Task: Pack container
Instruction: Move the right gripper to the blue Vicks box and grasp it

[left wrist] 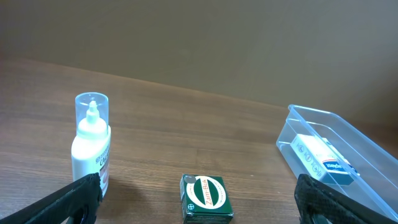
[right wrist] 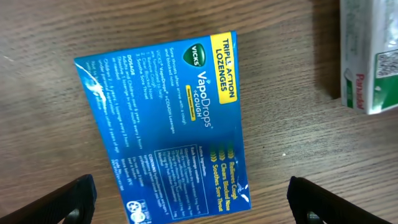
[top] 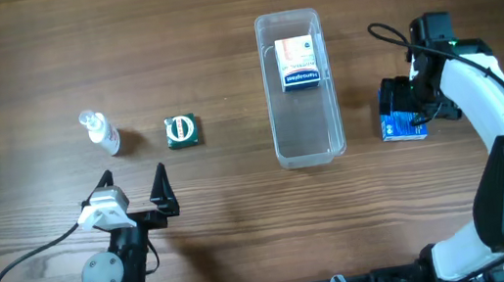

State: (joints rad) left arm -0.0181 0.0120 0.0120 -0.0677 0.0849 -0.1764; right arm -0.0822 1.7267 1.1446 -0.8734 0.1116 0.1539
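1. Your right gripper [right wrist: 202,200] hangs with its fingers [right wrist: 68,200] wide apart and grips nothing. A blue lozenge box [right wrist: 165,127] lies flat on the table [right wrist: 292,143] between them.
2. Near that box, a white-and-green box [right wrist: 370,56] shows at the top right edge of the wrist view.
3. Your left gripper [top: 134,182] is spread too and holds nothing. A green box [left wrist: 205,198] sits ahead between its fingers, and a spray bottle [left wrist: 91,146] stands upright to the left.
4. Between the two arms lies the container [top: 273,108], just left of the blue box, with one white box [top: 298,62] at its far end.
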